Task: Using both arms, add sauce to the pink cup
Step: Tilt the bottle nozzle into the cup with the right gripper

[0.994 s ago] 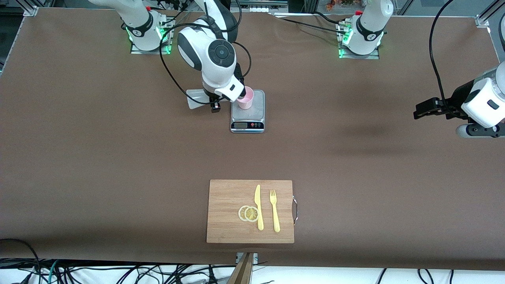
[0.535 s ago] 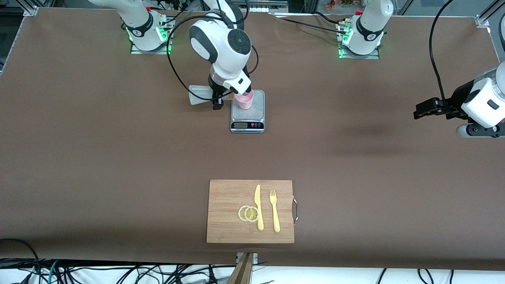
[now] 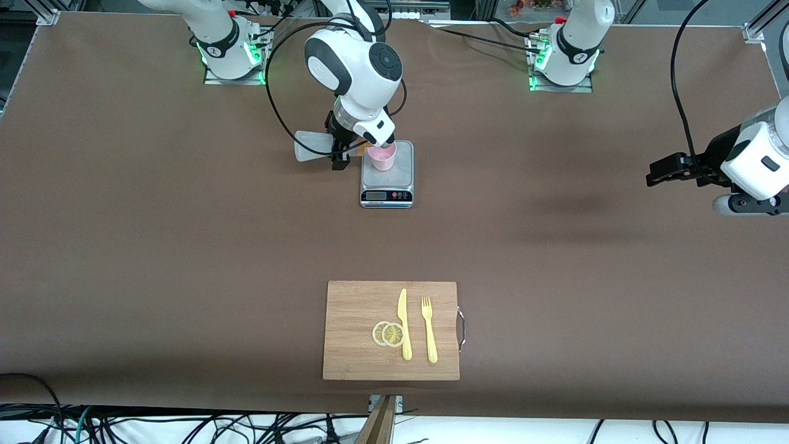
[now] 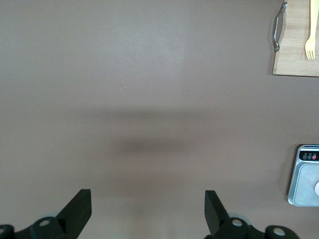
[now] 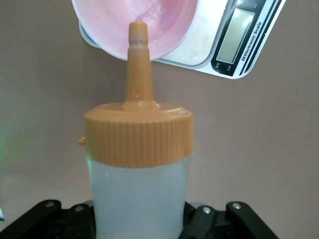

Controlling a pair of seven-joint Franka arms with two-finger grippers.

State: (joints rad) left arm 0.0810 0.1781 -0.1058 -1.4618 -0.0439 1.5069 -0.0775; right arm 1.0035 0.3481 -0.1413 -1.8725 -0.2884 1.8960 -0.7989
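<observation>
The pink cup [image 3: 383, 159] stands on a small scale [image 3: 387, 182] at the robots' side of the table. My right gripper [image 3: 338, 153] is shut on the sauce [image 3: 310, 145], a whitish squeeze bottle held tipped on its side beside the scale. In the right wrist view the sauce [image 5: 138, 196] fills the space between the jaws of the right gripper [image 5: 138, 221], and its orange nozzle [image 5: 138, 64] points into the pink cup [image 5: 164, 22]. My left gripper [image 3: 656, 173] waits open above bare table at the left arm's end; the left gripper [image 4: 147, 209] holds nothing.
A wooden cutting board [image 3: 351, 330] lies near the front camera with lemon slices [image 3: 388, 333], a yellow knife [image 3: 404, 323] and a yellow fork [image 3: 429, 329]. Black cables loop around the right arm above the scale.
The right arm's wrist has turned a little, bringing the bottle's nozzle in over the cup. The left arm has not moved.
</observation>
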